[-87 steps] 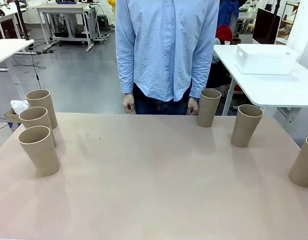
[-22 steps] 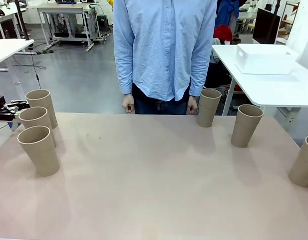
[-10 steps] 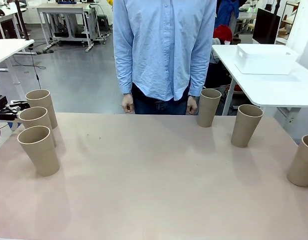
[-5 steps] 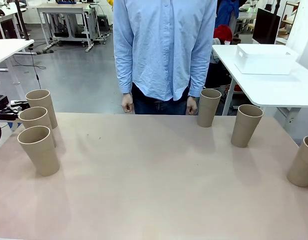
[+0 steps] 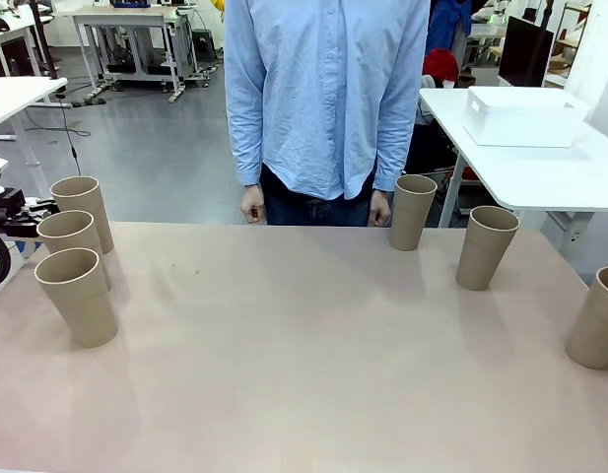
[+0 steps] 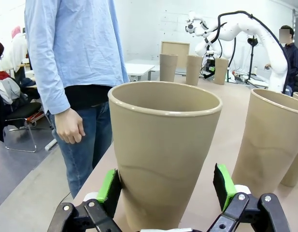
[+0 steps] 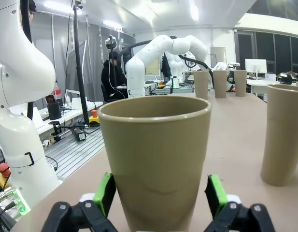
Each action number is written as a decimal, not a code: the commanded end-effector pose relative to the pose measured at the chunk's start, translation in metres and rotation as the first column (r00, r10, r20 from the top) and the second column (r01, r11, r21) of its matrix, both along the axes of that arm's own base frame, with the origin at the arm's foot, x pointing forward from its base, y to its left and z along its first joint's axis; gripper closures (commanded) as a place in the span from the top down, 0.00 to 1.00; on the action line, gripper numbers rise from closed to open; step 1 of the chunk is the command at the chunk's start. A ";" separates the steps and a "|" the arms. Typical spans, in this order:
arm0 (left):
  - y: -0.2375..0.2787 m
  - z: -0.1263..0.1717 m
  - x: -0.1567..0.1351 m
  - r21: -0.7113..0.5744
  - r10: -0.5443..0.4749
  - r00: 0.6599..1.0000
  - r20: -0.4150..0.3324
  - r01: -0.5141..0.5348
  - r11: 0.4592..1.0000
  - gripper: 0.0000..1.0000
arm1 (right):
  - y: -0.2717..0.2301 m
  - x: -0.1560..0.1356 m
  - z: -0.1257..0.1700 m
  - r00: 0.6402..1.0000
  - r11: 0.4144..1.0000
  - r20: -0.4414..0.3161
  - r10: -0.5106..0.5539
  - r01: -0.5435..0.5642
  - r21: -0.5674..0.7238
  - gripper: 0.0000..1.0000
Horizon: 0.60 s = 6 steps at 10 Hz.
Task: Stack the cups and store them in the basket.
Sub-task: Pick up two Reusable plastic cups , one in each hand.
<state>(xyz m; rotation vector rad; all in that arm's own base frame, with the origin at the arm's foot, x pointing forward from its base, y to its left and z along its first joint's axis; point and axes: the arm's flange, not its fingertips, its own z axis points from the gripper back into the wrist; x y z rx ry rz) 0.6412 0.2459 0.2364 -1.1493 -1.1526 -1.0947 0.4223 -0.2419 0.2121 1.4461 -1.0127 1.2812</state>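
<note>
While the front view's edges crop the rightmost cup [image 5: 593, 317] and my left gripper [image 6: 167, 186], it and the right gripper [image 7: 160, 195] straddle cups [image 6: 163, 145] with fingers released, and more of the left one shows than before.

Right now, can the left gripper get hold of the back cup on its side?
Probably yes. The left gripper is open, the cup stands between its jaws, and nothing is in the way.

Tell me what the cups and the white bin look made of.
Cups: likely paper, matte tan; rolled rims and a faint crease across the wall. Bin: probably plastic, smooth white; solid moulded-looking walls and a flared rim.
</note>
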 end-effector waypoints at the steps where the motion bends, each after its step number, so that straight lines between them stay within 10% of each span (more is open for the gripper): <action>1: -0.012 0.005 -0.010 -0.015 0.021 1.000 0.023 -0.021 1.000 1.00 | 0.008 -0.008 0.005 0.999 1.000 0.028 0.016 -0.016 0.011 1.00; 6: -0.025 -0.003 -0.010 -0.018 0.006 1.000 0.015 -0.006 1.000 1.00 | 0.021 -0.009 0.000 0.998 0.998 0.021 0.056 -0.056 0.024 1.00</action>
